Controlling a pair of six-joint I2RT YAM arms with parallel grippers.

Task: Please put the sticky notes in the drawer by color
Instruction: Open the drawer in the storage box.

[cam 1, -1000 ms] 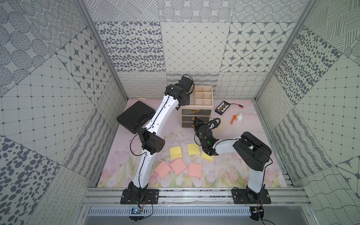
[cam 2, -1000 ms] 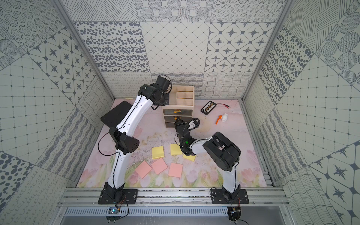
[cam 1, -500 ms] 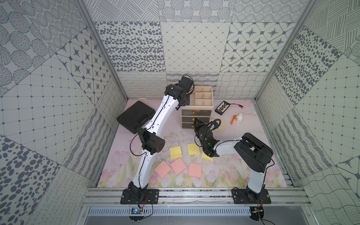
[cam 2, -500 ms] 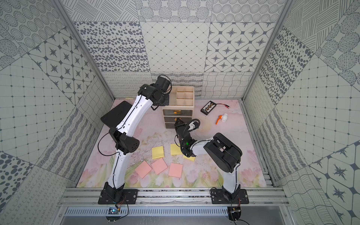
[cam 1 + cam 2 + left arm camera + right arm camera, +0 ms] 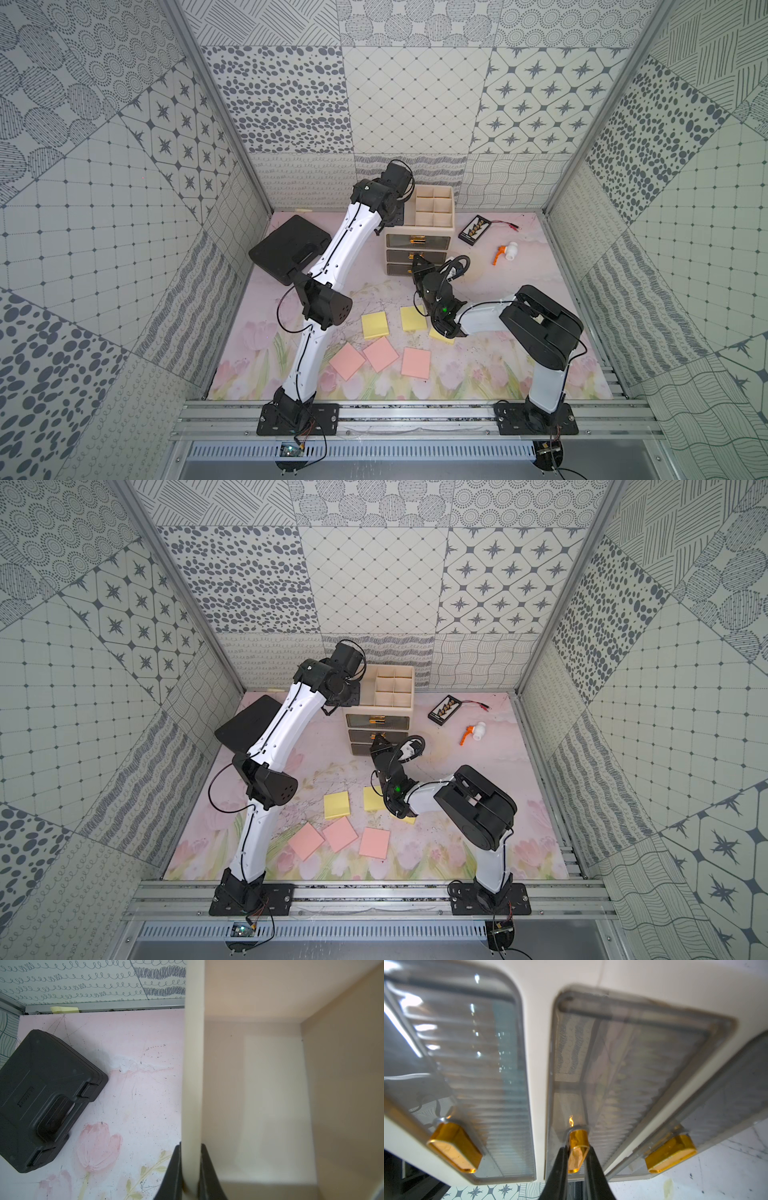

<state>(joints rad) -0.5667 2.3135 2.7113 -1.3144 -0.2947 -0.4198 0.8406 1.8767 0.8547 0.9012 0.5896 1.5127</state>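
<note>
Overhead first: in both top views the drawer chest (image 5: 419,243) (image 5: 380,723) stands at the back of the flowered mat (image 5: 478,374), with its divided tray (image 5: 432,226) on top. Three yellow sticky notes (image 5: 375,325) lie in a row mid-mat, the one nearest the right arm (image 5: 482,322) partly hidden beneath it. Three pink sticky notes (image 5: 380,353) sit just nearer the arm bases. The black case (image 5: 286,249) lies off to the chest's left, partly under the left arm (image 5: 345,245), which reaches up to the tray's left side. Its wrist hides the jaws from above. The right gripper (image 5: 417,262) is pressed right up to the chest's front.

Over to the left wrist: the left gripper (image 5: 190,1145) is clamped on the tray's cream side wall (image 5: 193,1064), one finger (image 5: 172,1174) outside and the other inside a bare compartment.

Now the right wrist: the right gripper (image 5: 577,1148) is pinched tight on the gold handle (image 5: 578,1136) of the middle one of three smoky drawers. The handles on either side are untouched.
</note>
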